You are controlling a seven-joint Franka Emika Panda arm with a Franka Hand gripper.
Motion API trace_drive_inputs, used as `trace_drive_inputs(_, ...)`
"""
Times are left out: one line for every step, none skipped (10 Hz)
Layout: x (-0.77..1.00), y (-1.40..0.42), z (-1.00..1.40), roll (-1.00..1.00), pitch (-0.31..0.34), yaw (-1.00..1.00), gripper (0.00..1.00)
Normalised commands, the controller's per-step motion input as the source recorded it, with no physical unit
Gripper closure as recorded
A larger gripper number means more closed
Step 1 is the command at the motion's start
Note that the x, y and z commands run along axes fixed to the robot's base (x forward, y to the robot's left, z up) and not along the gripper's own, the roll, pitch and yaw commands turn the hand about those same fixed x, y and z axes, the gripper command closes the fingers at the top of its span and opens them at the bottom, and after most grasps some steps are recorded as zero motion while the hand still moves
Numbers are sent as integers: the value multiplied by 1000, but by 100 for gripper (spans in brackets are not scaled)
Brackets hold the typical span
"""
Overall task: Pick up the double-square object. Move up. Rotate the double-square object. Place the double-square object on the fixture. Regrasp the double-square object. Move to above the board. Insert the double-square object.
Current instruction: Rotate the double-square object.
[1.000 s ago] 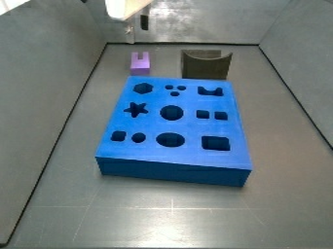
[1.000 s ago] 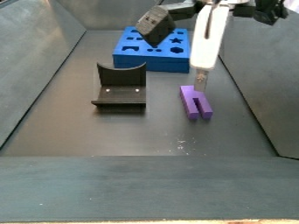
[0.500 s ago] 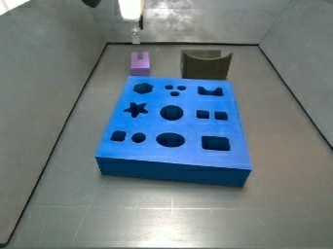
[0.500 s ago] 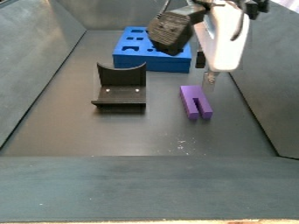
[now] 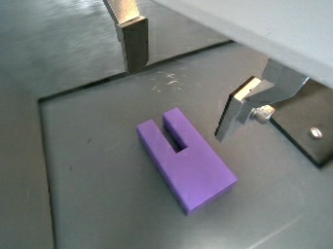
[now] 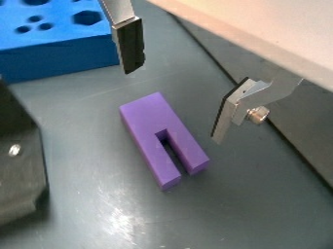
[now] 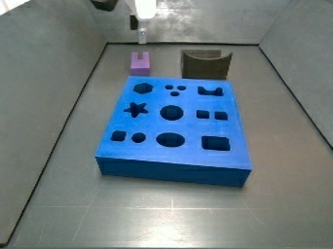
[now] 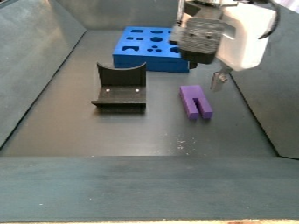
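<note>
small lavender double-square object (image 5: 186,162) with notch lying flat on dark floor (image 8: 140,131), beside dark olive u-shaped fixture (image 8: 119,88), in front of large bright-blue board (image 7: 173,127) with cut-out holes

hand (image 6: 181,76) hovering above double-square object, jaws spread wide, holding nothing; in both wrist views silver fingers (image 5: 132,39) flanking piece without touching

in a side view hand (image 8: 214,83) hanging near piece's far end

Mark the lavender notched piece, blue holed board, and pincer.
Lavender notched double-square piece (image 5: 192,165): wrist view, top face.
Blue holed board (image 7: 176,134): side view, top face.
Pincer (image 6: 182,84): wrist view, between fingertips, above piece.
</note>
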Motion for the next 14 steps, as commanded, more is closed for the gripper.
trace_drive_inputs(42,0,-37,3,-12,1000,0)
trace_drive_inputs(42,0,-37,3,-13,1000,0)
trace_drive_inputs(42,0,-37,3,-14,1000,0)
trace_drive_inputs(42,0,-37,3,-14,1000,0)
trace_drive_inputs(42,0,-37,4,-16,1000,0)
trace_drive_inputs(42,0,-37,4,-17,1000,0)
trace_drive_inputs(42,0,-37,4,-19,1000,0)
trace_drive_inputs(42,0,-37,5,-20,1000,0)
trace_drive_inputs(42,0,-37,5,-23,1000,0)
trace_drive_inputs(42,0,-37,6,-25,1000,0)
trace_drive_inputs(41,0,-37,7,-29,1000,0)
trace_drive_inputs(41,0,-37,8,-33,1000,0)
trace_drive_inputs(41,0,-38,10,-41,1000,0)
trace_drive_inputs(40,-1,-38,12,-50,1000,0)
